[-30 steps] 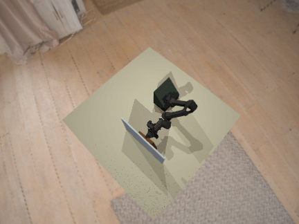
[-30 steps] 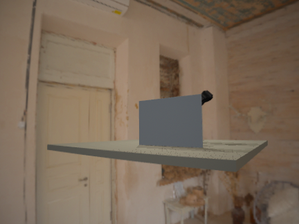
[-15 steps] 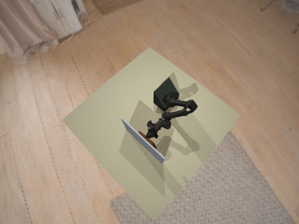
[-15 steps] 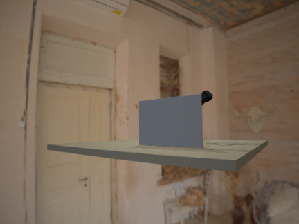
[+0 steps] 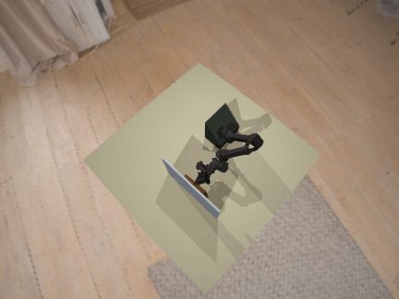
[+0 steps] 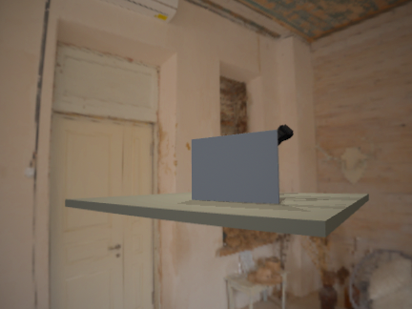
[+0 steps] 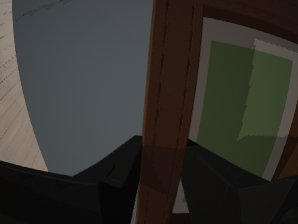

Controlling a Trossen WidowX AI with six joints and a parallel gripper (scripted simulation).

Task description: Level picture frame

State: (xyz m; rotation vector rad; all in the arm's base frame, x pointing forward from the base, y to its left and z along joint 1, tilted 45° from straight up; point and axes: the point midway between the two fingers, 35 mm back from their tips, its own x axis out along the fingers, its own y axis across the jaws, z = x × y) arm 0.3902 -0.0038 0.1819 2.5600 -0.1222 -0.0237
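One black six-joint robot arm [image 5: 249, 144] reaches from a dark green wedge-shaped block [image 5: 217, 126] on a pale olive square tabletop [image 5: 139, 148] [image 6: 143, 210] to a thin upright blue-grey wall panel [image 5: 190, 188] [image 6: 234, 167] [image 7: 85, 80], its black parallel-jaw gripper [image 5: 199, 183] [image 7: 160, 144] clenched on one rail of a brown wooden picture frame [image 5: 204, 190] [image 7: 167, 100]; the frame, with its pale mat and green picture [image 7: 227, 85], sits at the arm's side of the panel, hidden from the exterior view behind the panel's back

In the wrist view the gripped rail runs up and away between the fingertips, its long axis nearly along the line of sight's upright, while the rest of the frame lies wholly to the right of that rail and bare panel shows to its left; the hold is therefore at one edge, well off the frame's middle

From that edge, a slight lift likely tips the frame as well as raising it, so the notch shift calls for a small move parallel to the panel, toward the high side; which side is high cannot be told here, nor can the screw or notched strip be seen, and too large a lift risks unhooking the frame
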